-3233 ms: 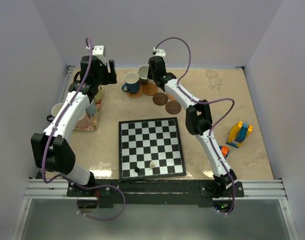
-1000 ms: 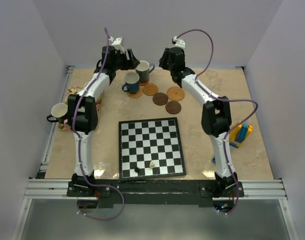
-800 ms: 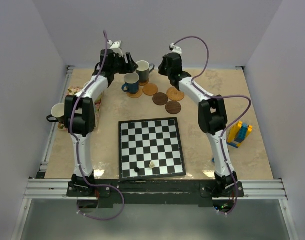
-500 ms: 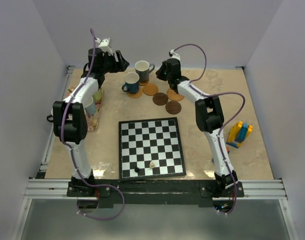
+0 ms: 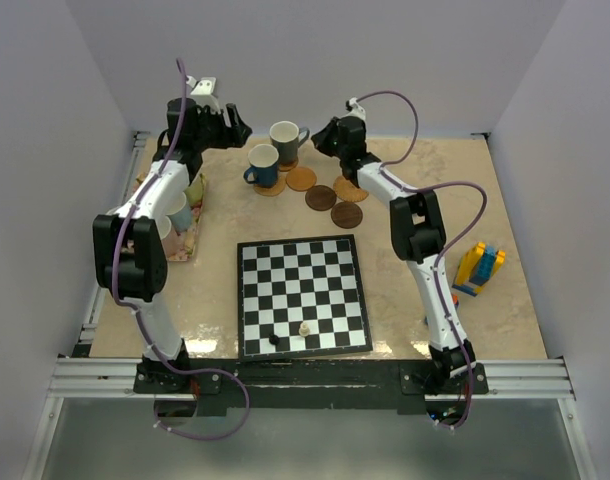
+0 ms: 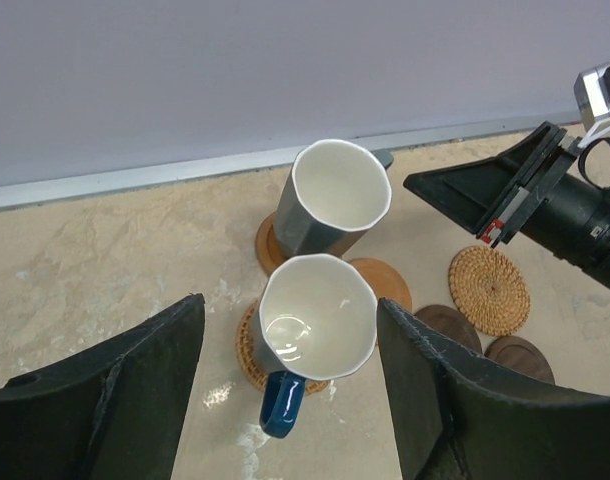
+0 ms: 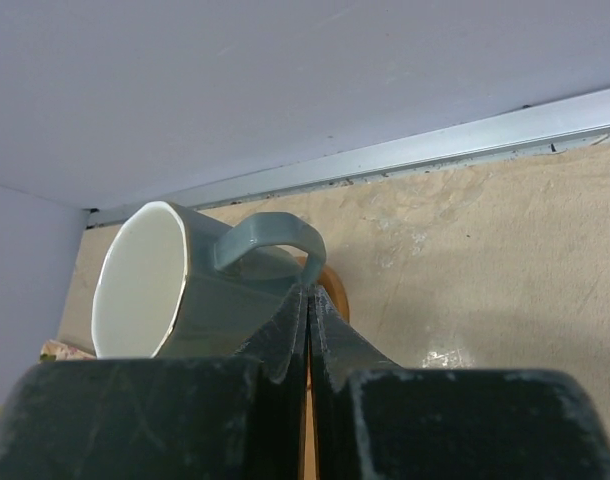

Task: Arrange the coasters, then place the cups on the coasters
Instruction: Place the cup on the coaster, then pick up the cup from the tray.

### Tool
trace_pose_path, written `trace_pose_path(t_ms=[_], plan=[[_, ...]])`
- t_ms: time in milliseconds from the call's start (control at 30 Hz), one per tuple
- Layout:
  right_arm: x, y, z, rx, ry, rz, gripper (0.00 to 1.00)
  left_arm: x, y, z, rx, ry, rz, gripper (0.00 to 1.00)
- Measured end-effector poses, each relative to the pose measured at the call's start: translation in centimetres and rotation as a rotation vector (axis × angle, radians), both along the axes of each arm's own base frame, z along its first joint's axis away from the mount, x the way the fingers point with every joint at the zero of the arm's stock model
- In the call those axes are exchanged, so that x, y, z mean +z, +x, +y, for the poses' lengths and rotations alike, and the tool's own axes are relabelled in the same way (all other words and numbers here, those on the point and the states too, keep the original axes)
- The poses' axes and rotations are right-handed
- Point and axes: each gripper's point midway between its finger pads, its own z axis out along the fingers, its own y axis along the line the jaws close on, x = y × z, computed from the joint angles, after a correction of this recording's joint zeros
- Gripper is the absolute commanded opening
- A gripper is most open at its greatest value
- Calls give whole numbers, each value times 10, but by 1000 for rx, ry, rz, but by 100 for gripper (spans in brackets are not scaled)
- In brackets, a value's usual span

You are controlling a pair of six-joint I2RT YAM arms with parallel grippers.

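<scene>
Jaws of the right gripper (image 7: 308, 295) were pressed together, empty, just by the handle of the teal-grey ceramic mug (image 7: 175, 290), which sat on a round orange coaster (image 7: 335, 288). The left gripper (image 6: 287, 303) stood wide apart.

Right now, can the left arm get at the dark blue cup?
Probably yes: the left gripper hangs open, aimed at the dark blue cup, nothing between. The grey cup stands close behind, so room is tight.

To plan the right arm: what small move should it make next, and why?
Probably nudge the teal mug with the shut right gripper: its jaws are shut on nothing beside the handle, and the mug already stands on an orange coaster.
</scene>
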Motion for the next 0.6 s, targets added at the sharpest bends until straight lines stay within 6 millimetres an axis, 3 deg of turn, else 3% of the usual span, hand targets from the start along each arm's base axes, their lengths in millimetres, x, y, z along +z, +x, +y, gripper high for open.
trace_pose_path(t_ms=[233,600], plan=[[1,4,6,24,45,-17,0,-16,-7,2,2,16,43,74],[-13,6,10,29,71,-4,0,-10,-14,4,8,20,39,74]])
